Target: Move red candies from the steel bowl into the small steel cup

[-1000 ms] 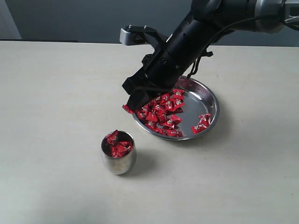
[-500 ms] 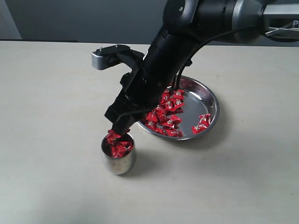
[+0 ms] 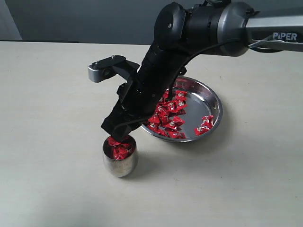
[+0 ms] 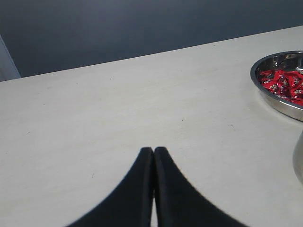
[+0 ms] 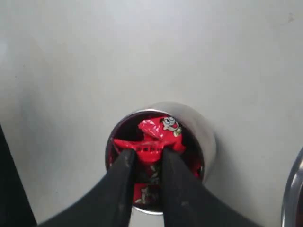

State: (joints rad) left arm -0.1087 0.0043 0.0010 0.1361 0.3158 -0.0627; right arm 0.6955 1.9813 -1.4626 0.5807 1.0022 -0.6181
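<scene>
**Right gripper holds a sweet over the cup's mouth**

The right gripper (image 3: 117, 136) hangs directly above the small, rounded, shiny steel cup (image 3: 120, 166), its black fingertips right at the rim. In the right wrist view the two fingers (image 5: 124, 176) stand only a narrow gap apart. They are closed on a single red candy (image 5: 147, 145), which sits crumpled between the tips over the cup's (image 5: 204, 138) opening.

Below it the cup already contains several more bright-red foil-wrapped candies (image 3: 121, 151). One of them shows a small printed face on its wrapper (image 5: 166, 125).

The cup stands upright on the pale, off-white counter (image 3: 57, 94), near the wide, shallow, shiny steel bowl (image 3: 204, 100) but not touching it. Most of the bowl's red candies (image 3: 166, 116) are heaped on the side nearest the cup, partly hidden behind the black arm. A couple more lie apart near the opposite rim (image 3: 204, 124).

The left gripper (image 4: 153, 151) appears only in its own wrist view. Its two dark fingers are pressed together with nothing between them, and it sits well above the bare counter (image 4: 94, 118), pointing almost level. The steel bowl (image 4: 280, 103) with its red candies (image 4: 283, 84) lies well off to one side in that view.
</scene>
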